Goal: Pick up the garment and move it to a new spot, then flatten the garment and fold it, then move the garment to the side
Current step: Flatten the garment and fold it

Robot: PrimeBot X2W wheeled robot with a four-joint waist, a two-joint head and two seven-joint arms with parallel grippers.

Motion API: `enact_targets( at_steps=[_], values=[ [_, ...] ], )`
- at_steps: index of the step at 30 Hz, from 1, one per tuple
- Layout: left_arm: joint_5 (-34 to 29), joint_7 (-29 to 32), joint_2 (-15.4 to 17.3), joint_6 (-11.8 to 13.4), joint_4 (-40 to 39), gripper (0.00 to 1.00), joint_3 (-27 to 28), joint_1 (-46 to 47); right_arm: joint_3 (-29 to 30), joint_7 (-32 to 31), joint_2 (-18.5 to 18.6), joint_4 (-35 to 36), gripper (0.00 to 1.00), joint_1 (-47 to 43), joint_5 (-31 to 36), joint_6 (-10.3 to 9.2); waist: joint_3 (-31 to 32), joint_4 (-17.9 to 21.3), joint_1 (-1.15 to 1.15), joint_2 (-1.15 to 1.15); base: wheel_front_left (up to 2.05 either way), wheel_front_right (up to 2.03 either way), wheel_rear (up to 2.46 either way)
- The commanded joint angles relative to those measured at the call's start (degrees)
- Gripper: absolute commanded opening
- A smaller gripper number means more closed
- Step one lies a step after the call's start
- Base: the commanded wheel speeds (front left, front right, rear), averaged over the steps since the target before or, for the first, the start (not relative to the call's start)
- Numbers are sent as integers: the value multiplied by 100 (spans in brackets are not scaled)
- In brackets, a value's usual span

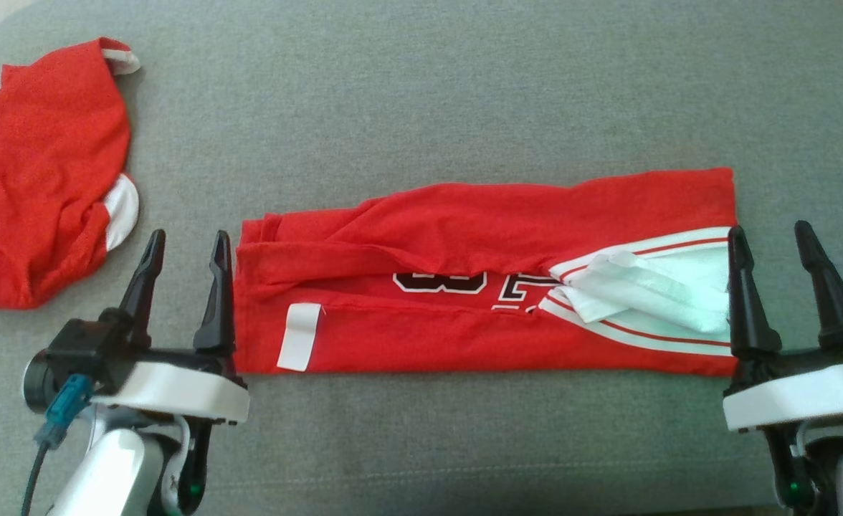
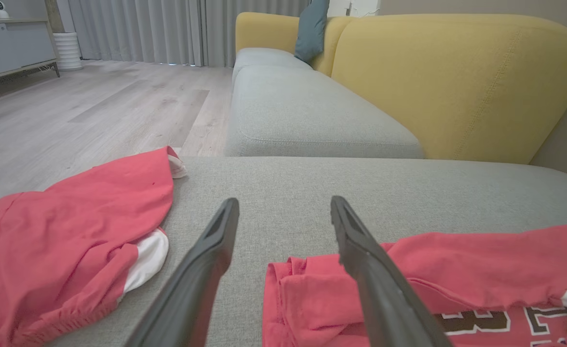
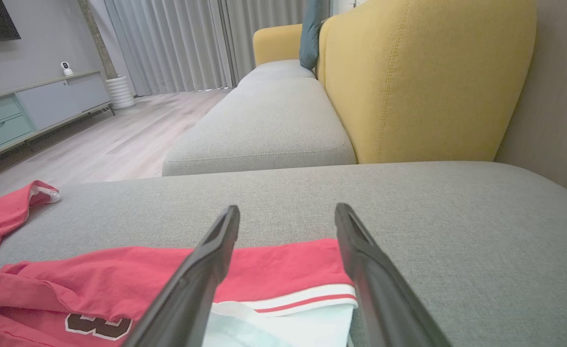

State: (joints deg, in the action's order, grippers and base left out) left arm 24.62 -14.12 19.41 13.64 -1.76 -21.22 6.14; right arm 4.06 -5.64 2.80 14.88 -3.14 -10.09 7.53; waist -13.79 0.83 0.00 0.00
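I had my left gripper [image 1: 189, 236] with its two dark fingers spread apart and nothing between them, parked at the left end of the garment [image 1: 464, 215]. Its inner finger [image 1: 216, 301] sat right at the cloth's edge, and I could not tell whether the two touched. My right gripper [image 1: 769, 228] stood just as wide and just as empty at the opposite end, straddling the cloth's far right corner in the wrist view.

Between the two, the red garment lay folded into a long strip running left to right across the gray cushion [image 1: 464, 93]. A fold of cloth partly covered its dark number print [image 1: 443, 281]. A white label [image 1: 299, 335] showed near the left end, and a bunched white panel [image 1: 651, 287] edged with red and white stripes lay at the right.

A second red piece [image 1: 34, 179], crumpled, rested at the cushion's far left, well apart from the strip. Beyond the cushion rose a yellow backrest [image 2: 457, 82] with a teal pillow [image 2: 310, 29] against it, beside a pale wood floor [image 2: 95, 106] and gray curtains [image 2: 143, 29].
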Motion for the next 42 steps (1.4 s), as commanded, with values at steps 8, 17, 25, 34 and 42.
enact_targets(
  at_steps=[8,17,25,34,42],
  values=[
    [-50,20,143,-19,-149,100,134,295,-18,-214,144,-151,100,178,-92,-4,-143,-56,0,0,0,0,0],
    [-114,-4,49,-149,-194,100,-9,666,286,-686,579,-971,100,565,-394,-4,-611,-178,0,0,0,0,0],
    [-151,-41,-19,-274,-54,100,-51,929,206,-1322,698,-1541,100,867,-634,-4,-834,-290,0,0,0,0,0],
    [-172,-73,-122,-327,146,100,-11,999,229,-2194,675,-1740,0,803,-948,-4,-794,-379,0,0,0,0,0],
    [-208,-82,-150,-347,184,100,32,914,499,-2196,649,-1455,0,684,-1088,-4,-636,-334,0,0,0,0,0]
  ],
)
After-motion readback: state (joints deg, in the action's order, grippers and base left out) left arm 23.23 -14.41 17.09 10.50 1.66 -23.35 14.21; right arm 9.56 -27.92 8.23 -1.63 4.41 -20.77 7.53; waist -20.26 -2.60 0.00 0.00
